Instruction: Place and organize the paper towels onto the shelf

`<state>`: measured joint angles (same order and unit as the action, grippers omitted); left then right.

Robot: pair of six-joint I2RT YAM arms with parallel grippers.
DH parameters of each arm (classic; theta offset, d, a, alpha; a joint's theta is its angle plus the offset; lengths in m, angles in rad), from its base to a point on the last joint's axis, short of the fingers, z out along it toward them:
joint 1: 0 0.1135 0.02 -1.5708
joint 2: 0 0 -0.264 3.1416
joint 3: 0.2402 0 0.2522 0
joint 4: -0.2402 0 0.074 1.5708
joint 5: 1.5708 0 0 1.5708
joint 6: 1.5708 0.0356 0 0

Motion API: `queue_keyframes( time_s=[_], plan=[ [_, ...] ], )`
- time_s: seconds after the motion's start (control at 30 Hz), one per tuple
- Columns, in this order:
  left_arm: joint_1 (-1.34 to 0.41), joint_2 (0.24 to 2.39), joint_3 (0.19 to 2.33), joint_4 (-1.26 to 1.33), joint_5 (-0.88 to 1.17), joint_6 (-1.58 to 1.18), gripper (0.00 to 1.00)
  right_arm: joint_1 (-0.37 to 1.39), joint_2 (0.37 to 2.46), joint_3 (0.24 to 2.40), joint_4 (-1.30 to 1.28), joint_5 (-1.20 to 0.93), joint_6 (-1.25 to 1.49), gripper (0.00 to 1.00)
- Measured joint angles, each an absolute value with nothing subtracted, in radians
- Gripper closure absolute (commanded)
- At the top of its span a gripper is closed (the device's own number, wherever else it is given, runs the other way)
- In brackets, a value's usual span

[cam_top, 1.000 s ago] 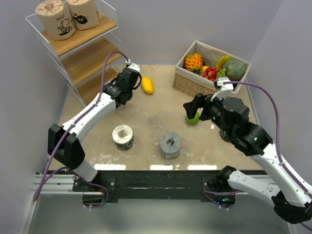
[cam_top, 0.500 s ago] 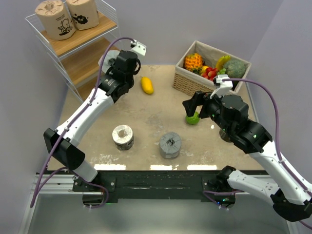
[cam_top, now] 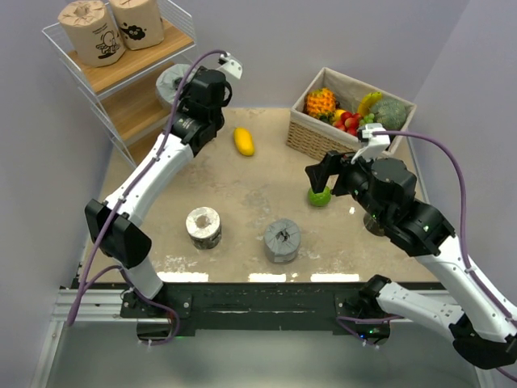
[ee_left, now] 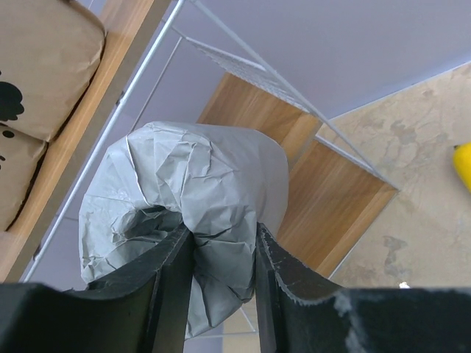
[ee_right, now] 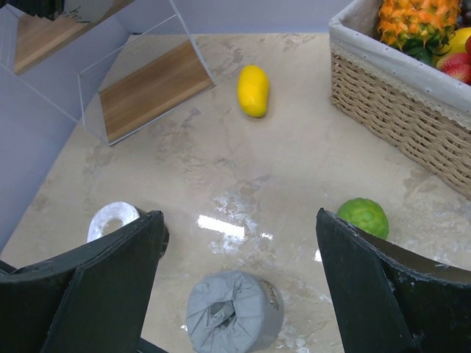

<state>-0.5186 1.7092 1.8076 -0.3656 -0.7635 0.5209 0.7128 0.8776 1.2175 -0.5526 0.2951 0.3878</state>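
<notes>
A pale grey roll (ee_left: pixel 191 176) is clamped between the fingers of the left end effector (ee_left: pixel 224 234), which are closed on its crumpled wrapper. From above, one tucked end faces up, so its long axis is taken as roughly upright and slightly tilted. It is held at the front edge of the middle board of the shelf (cam_top: pixel 137 109); contact with the board cannot be made out.

Two tan rolls (cam_top: pixel 87 31) are stood on end side by side on the top board, with their cartoon prints facing outward. The lowest board is largely hidden behind the left arm.

On the table (cam_top: pixel 242 186), a cream roll (cam_top: pixel 203 227) is stood with its core hole facing up. A dark grey roll (cam_top: pixel 282 240) is set near it, crumpled end up.

The right end effector (ee_right: pixel 239 220) is held with its fingers spread wide and nothing between them, above a lime (cam_top: pixel 320 196). A mango (cam_top: pixel 243 141) lies towards the shelf. Mixed fruit is held in a wicker basket (cam_top: pixel 323 137), which is cut off in the right wrist view.
</notes>
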Motion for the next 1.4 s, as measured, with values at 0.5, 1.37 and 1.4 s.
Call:
queue_keyframes(
  time_s=[0.5,1.37,1.4],
  plan=[
    [-0.439,1.676,1.734,-0.383,-0.804,0.521,0.61,0.713,0.831,1.217,-0.551,0.298,0.378,0.12],
    [-0.348,1.613,1.607,-0.208,-0.898,0.686,0.4,0.713,0.787,1.217,-0.553,0.321,0.366,0.11],
    [-0.347,1.613,1.607,-0.199,-0.9,0.696,0.39,0.713,0.785,1.217,-0.553,0.323,0.364,0.11]
  ],
)
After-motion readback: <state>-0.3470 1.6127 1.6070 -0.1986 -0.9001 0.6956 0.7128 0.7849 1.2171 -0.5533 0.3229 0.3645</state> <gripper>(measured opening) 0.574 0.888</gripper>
